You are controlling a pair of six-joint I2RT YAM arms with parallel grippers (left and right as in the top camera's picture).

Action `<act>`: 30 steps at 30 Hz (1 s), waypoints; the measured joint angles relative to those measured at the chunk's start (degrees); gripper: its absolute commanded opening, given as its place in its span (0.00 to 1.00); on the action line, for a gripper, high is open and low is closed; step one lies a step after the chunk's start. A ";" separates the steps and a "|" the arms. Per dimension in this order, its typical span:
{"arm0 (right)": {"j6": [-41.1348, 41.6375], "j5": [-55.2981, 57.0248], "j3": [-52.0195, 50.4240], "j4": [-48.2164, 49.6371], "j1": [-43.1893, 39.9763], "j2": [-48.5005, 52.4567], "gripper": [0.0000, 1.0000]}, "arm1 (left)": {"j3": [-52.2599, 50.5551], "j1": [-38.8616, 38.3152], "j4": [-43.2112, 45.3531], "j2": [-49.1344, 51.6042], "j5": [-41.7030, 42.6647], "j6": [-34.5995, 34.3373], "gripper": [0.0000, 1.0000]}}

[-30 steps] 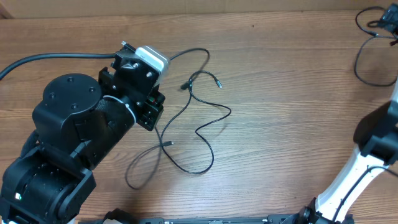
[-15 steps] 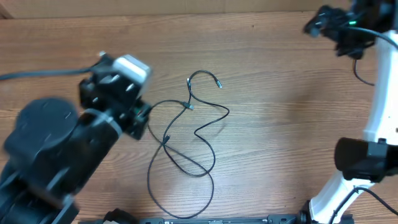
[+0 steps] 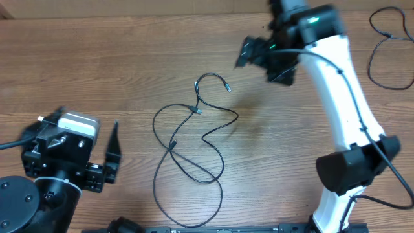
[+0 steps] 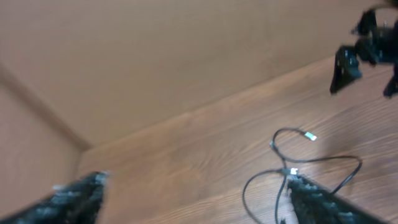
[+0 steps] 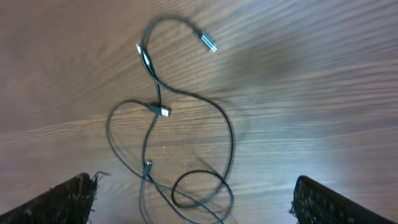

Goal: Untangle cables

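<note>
Overhead view: you see the cables (image 3: 196, 111) lying mid-table (image 3: 129, 65) as overlapping thin black loops, their silver-tipped plug (image 3: 226, 87) at the far end. The left gripper (image 3: 72, 139) sits at the near left, well apart from them, one finger (image 3: 114, 150) standing clear to its side. The right gripper (image 3: 266, 59) hangs beyond the plug, its jaws spread, and its white link (image 3: 336, 84) crosses the table to the right of the cables without covering them. A separate thin black loop (image 3: 370, 65) lies at the far right corner. Left wrist view, blurred: the fingers sit wide apart at both lower corners, released and gripping nothing, with the cables ahead to the right, the right gripper above them and a plain beige wall (image 4: 155, 56) behind. Right wrist view: the fingers are parted, empty, the cables spread unobstructed on the wood between them
</note>
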 measured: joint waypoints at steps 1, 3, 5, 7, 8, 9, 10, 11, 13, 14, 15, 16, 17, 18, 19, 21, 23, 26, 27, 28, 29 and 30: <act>0.63 -0.11 -1.68 0.79 0.83 0.15 1.00 | 0.00 0.00 -0.48 0.00 -0.94 -0.11 1.00; 3.04 -1.01 -10.08 5.92 4.26 0.13 1.00 | 0.00 0.00 -1.44 0.00 -3.02 -0.11 1.00; 4.81 -1.70 -15.26 8.81 6.23 0.20 1.00 | 0.00 0.00 -2.10 0.00 -4.83 -0.11 1.00; 7.50 -2.86 -21.79 13.11 8.81 0.24 1.00 | 0.00 0.00 -2.71 0.00 -6.05 -0.13 1.00; 8.87 -3.56 -24.46 14.91 9.77 0.35 1.00 | 0.00 0.00 -2.95 0.00 -6.54 -0.13 1.00; 10.05 -4.63 -27.12 16.98 10.73 0.35 1.00 | 0.00 0.00 -3.32 0.00 -6.93 -0.11 1.00; 11.06 -5.49 -29.07 18.75 11.30 0.35 1.00 | 0.00 0.00 -3.50 0.00 -7.19 -0.13 1.00; 11.93 -6.23 -30.58 20.31 11.65 0.35 0.97 | 0.00 0.00 -3.63 0.00 -7.37 -0.13 1.00; 14.73 -7.61 -34.80 24.28 12.26 0.35 0.28 | 0.00 0.00 -3.69 0.00 -7.69 -0.13 1.00; 15.72 -8.00 -36.76 25.75 12.35 0.35 0.04 | 0.00 0.00 -3.69 0.00 -7.78 -0.13 1.00; 16.39 -8.15 -38.34 26.69 12.37 0.35 0.04 | 0.00 0.00 -3.74 0.00 -7.80 -0.13 1.00; 17.16 -7.98 -39.43 26.77 12.37 0.35 0.04 | 0.00 0.00 -3.72 0.00 -7.82 -0.13 1.00; 17.55 -7.50 -40.11 26.49 12.37 0.35 0.04 | 0.00 0.00 -3.69 0.00 -7.82 -0.13 1.00; 18.03 -6.34 -40.22 25.57 12.37 0.35 0.04 | 0.00 0.00 -3.69 0.00 -7.82 -0.13 1.00; 18.18 -5.25 -40.19 25.22 12.35 0.33 0.04 | 0.00 0.00 -3.69 0.00 -7.82 -0.13 1.00; 18.29 -1.90 -39.80 23.61 12.24 -0.48 0.04 | 0.00 0.00 -3.67 0.00 -7.91 -0.13 1.00; 17.25 1.01 -38.62 22.25 11.87 -2.12 0.04 | 0.00 0.00 -3.67 0.00 -7.98 -0.13 1.00; 13.64 5.86 -32.92 19.43 10.45 -7.04 0.04 | 0.00 0.00 -3.48 0.00 -7.98 -0.15 1.00; 10.80 8.46 -27.45 17.59 9.16 -9.94 0.04 | 0.00 0.00 -3.39 0.00 -7.96 -0.24 1.00; 9.77 9.35 -25.05 17.35 8.50 -11.39 0.04 | 0.00 0.00 -3.39 0.00 -7.96 -0.33 1.00; 7.74 10.88 -20.50 15.52 7.34 -13.25 0.04 | -0.02 0.00 -3.06 0.00 -7.89 -0.37 1.00; 5.42 12.55 -15.04 14.27 5.73 -15.41 0.04 | -0.02 0.00 -2.78 0.00 -7.74 -0.37 1.00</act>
